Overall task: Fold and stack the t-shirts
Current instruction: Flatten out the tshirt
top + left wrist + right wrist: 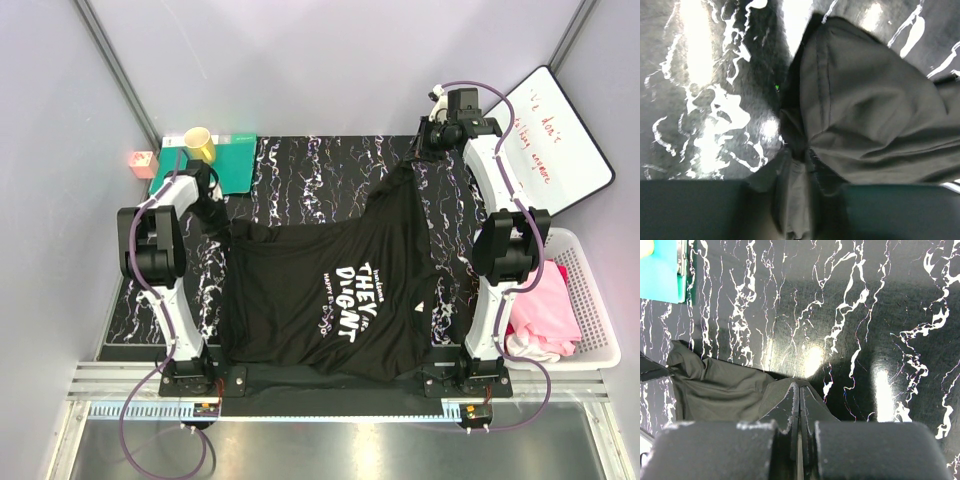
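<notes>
The large black t-shirt with white slanted lettering lies spread over the marbled tabletop. Its far right corner is pulled up into a peak toward my right gripper. My right gripper is shut, with the shirt's edge hanging from its tips. My left gripper is at the shirt's far left corner. In the left wrist view my left gripper is shut on a bunched fold of the black cloth. A pink t-shirt and a white one lie in the basket.
A white basket stands at the right of the table. A teal mat with a yellow cup lies at the far left, and the mat also shows in the right wrist view. A small pink object sits on the table's far left corner, and a whiteboard leans against the right wall.
</notes>
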`<state>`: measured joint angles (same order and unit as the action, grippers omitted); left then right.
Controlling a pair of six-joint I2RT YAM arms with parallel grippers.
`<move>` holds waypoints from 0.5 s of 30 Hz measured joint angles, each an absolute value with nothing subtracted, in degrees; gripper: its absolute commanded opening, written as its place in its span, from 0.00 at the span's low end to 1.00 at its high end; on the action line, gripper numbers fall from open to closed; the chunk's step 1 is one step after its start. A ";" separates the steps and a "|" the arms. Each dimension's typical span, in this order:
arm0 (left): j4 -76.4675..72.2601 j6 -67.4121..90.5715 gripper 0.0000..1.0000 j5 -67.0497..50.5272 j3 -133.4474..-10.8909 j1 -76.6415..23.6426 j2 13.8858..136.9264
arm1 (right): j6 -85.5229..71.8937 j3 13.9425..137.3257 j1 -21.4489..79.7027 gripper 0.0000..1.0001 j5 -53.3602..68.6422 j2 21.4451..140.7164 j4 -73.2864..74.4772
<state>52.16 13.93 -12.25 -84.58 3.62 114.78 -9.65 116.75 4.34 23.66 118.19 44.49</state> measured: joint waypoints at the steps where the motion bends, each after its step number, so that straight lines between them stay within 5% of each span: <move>1: 51.88 13.96 0.00 -12.45 -84.47 3.62 115.28 | -9.65 116.75 4.34 0.00 23.66 118.19 44.49; 15: 51.77 15.07 0.00 -13.34 -86.04 3.62 109.51 | -9.39 116.75 4.34 0.00 23.51 117.82 44.77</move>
<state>51.77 15.07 -13.34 -86.04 3.62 109.51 -9.39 116.75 4.34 23.51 117.82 44.77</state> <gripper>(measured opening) 0.024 0.010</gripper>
